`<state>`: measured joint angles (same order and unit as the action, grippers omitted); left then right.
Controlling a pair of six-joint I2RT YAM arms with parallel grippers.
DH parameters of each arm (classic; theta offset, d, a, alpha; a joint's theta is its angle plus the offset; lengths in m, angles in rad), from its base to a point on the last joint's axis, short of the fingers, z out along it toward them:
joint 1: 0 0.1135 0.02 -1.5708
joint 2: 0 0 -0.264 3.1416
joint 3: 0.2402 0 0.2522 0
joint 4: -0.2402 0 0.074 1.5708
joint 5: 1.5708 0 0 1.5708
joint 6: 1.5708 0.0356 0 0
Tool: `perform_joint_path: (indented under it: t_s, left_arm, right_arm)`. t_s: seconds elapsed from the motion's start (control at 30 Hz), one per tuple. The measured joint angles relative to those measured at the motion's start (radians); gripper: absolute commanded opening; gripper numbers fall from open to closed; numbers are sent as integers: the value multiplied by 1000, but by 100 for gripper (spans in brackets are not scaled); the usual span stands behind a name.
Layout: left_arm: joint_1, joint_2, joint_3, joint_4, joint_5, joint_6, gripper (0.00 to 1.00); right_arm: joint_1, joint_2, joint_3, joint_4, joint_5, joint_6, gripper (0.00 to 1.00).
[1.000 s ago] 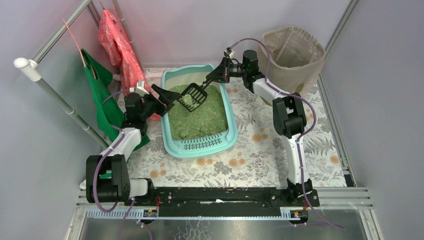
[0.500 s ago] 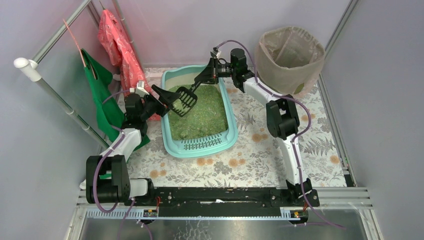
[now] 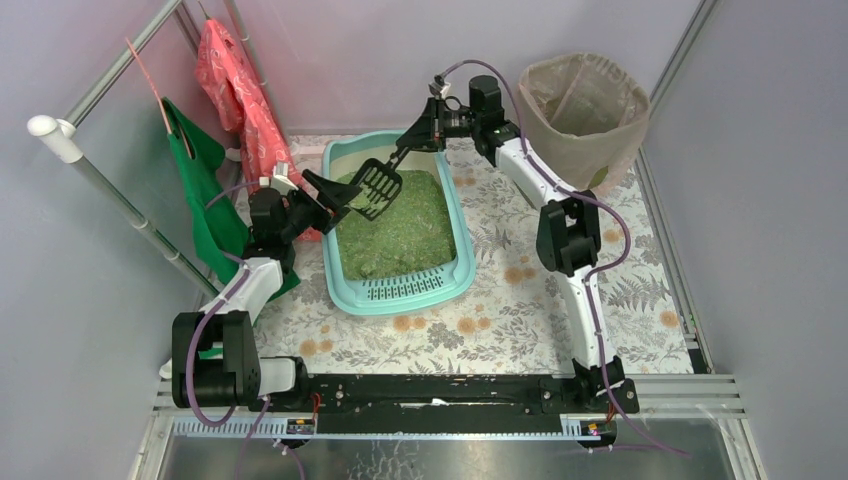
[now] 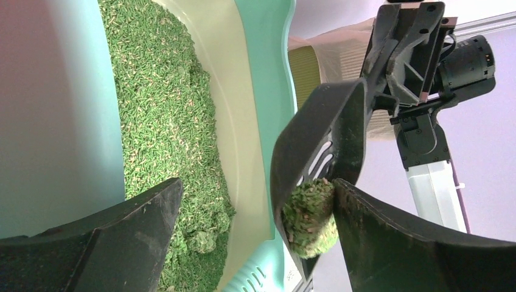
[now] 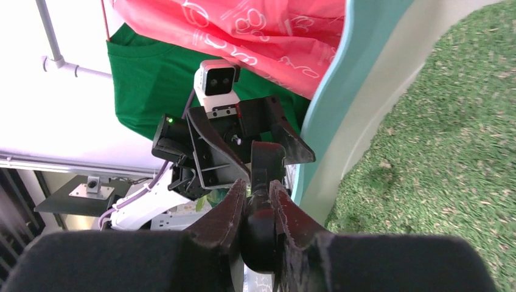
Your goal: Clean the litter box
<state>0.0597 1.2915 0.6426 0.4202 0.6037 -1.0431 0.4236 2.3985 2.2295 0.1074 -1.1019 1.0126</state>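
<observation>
Top external view has the right end effector (image 3: 413, 137) clamped tight on the black slotted scoop (image 3: 376, 188) above the litter box (image 3: 400, 300) on the table (image 3: 520, 300), the left end effector (image 3: 334, 196) gaping empty alongside, and on that tilt the clump (image 4: 310, 216) could roll off short of the lined bin (image 3: 580, 110)

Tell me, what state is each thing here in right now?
Litter box: lying flat, filled with green litter.
Scoop: held above the litter, tilted, with a clump in it.
Right gripper: shut on the scoop.
Left gripper: open, empty, beside the scoop.
Bin: upright, open, lined.
</observation>
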Motion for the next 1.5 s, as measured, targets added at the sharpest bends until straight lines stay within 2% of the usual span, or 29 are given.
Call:
perform_joint_path:
  t_s: [0.43, 0.77, 1.0, 1.27, 1.5]
  left_arm:
    - [-2, -3, -3, -2, 5, -4, 99]
    - [-2, -3, -5, -1, 5, -4, 99]
    - [-2, -3, -6, 0, 5, -4, 99]
    - [-2, -3, -6, 0, 6, -3, 99]
    - [-2, -3, -6, 0, 6, -3, 99]
  right_arm:
    - [-48, -10, -114, 3, 16, -17, 0]
    - [-55, -10, -77, -6, 16, -18, 0]
    - [-90, -10, 25, -23, 16, -18, 0]
    - [-124, -10, -9, -24, 18, -13, 0]
    - [-165, -14, 103, 2, 8, 61, 0]
